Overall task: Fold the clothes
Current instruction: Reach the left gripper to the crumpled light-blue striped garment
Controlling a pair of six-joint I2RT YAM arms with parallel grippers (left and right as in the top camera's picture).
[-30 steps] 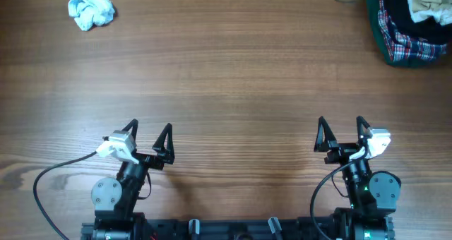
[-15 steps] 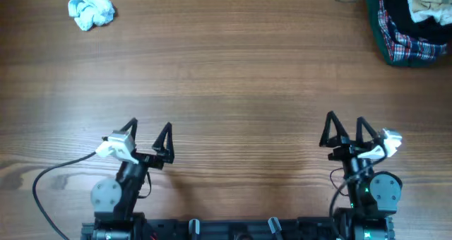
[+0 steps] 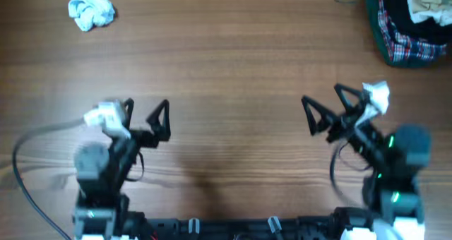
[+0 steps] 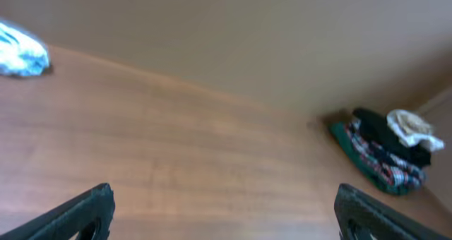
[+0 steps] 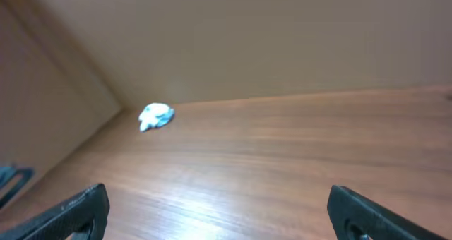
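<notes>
Overhead: left end effector (image 3: 146, 111) and right end effector (image 3: 323, 99) just rose from rest, both gaping, empty. Crumpled pale blue-and-white garment (image 3: 91, 11) upper left, untouched; approach likely starting.

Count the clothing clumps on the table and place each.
2. A crumpled pale blue-and-white garment lies far left; a heap of red-green plaid, dark and cream clothes sits far right, cropped, possibly hiding more.

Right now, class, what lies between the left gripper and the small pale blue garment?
Only bare table separates the left gripper from the garment, as the overhead view shows.
</notes>
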